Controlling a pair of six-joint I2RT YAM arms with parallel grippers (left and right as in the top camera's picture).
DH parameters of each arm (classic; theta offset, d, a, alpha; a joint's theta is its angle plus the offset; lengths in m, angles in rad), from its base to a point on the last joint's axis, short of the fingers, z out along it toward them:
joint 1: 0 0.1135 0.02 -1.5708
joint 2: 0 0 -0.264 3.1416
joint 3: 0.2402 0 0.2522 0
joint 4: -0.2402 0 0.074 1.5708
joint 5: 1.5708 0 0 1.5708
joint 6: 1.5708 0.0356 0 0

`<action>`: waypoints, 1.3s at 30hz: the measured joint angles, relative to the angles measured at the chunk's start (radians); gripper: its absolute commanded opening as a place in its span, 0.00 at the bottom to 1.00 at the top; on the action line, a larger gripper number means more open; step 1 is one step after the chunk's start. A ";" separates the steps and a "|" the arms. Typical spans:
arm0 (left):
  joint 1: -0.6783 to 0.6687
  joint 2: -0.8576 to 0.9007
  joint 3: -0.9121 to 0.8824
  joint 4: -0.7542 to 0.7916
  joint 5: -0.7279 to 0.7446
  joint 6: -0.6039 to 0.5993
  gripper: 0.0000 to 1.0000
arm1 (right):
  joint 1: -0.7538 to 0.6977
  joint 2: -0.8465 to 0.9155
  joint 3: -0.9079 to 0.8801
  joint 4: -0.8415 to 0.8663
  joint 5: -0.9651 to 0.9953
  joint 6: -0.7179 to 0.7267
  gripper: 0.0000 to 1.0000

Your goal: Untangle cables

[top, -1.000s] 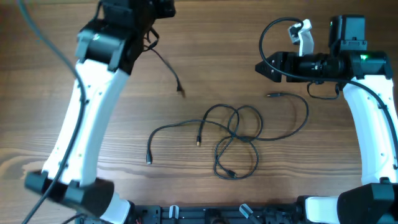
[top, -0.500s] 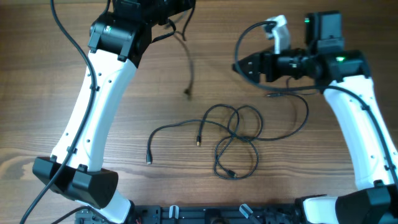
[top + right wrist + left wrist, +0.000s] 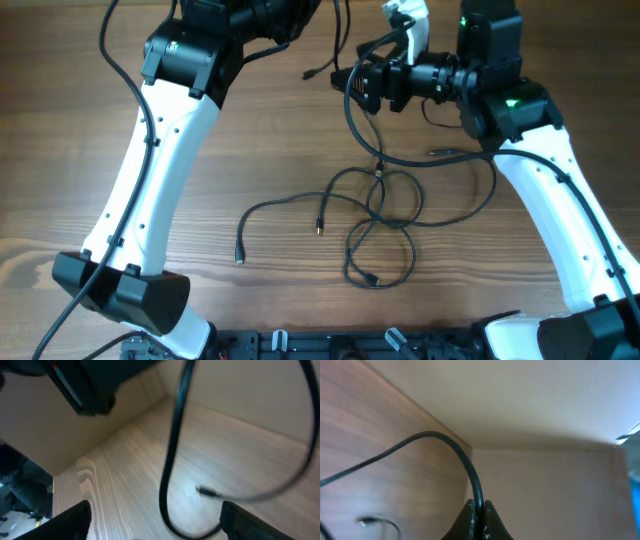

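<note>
Several thin black cables (image 3: 380, 220) lie in tangled loops on the wooden table, with plug ends at the left (image 3: 240, 257) and the middle (image 3: 319, 227). My left gripper (image 3: 303, 16) is at the far top edge. In the left wrist view it (image 3: 479, 511) is shut on one black cable (image 3: 445, 442) that arcs away to the left; its free end (image 3: 310, 72) hangs below. My right gripper (image 3: 358, 85) is close to the right of it, with its fingers (image 3: 157, 527) wide apart. A black cord (image 3: 172, 450) hangs between them, not gripped.
The table's far edge meets a beige wall (image 3: 545, 405). A thicker black arm wire (image 3: 362, 135) loops under the right gripper. A loose plug (image 3: 440, 152) lies right of the tangle. The left arm (image 3: 160, 170) stretches across the left side of the table.
Both arms moved toward the top middle. The left gripper carried its cable right, lifting the free end. The right gripper swung left until it came close to the left one.
</note>
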 measured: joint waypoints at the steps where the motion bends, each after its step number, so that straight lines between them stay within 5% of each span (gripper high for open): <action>1: 0.000 0.000 0.000 0.000 0.016 -0.027 0.04 | 0.004 0.000 0.000 0.005 0.001 0.005 0.68; 3: 0.000 0.000 0.000 0.000 0.046 -0.070 0.04 | 0.009 0.000 0.000 0.009 0.006 0.013 0.61; 7: 0.000 0.000 0.000 0.007 0.107 -0.133 0.05 | 0.009 0.000 0.000 0.010 0.033 0.034 0.17; 9: 0.000 0.000 0.000 0.007 0.135 -0.164 0.09 | 0.009 0.000 0.000 0.009 0.043 0.041 0.04; 13: 0.000 0.000 0.000 0.007 0.154 -0.189 0.26 | 0.008 0.000 0.000 0.001 0.058 0.078 0.04; 18: 0.000 0.000 0.000 -0.035 0.134 -0.183 0.71 | -0.069 -0.007 0.000 -0.040 0.074 0.167 0.04; 20: 0.000 0.000 0.000 -0.086 0.085 -0.148 0.82 | -0.143 -0.028 0.000 -0.064 0.082 0.208 0.04; 34: 0.000 -0.002 0.000 -0.340 -0.245 0.263 0.84 | -1.106 -0.214 0.002 0.053 -0.019 0.601 0.04; 39: 0.000 -0.002 0.000 -0.357 -0.267 0.331 0.85 | -1.261 -0.183 0.002 0.050 -0.053 0.655 0.04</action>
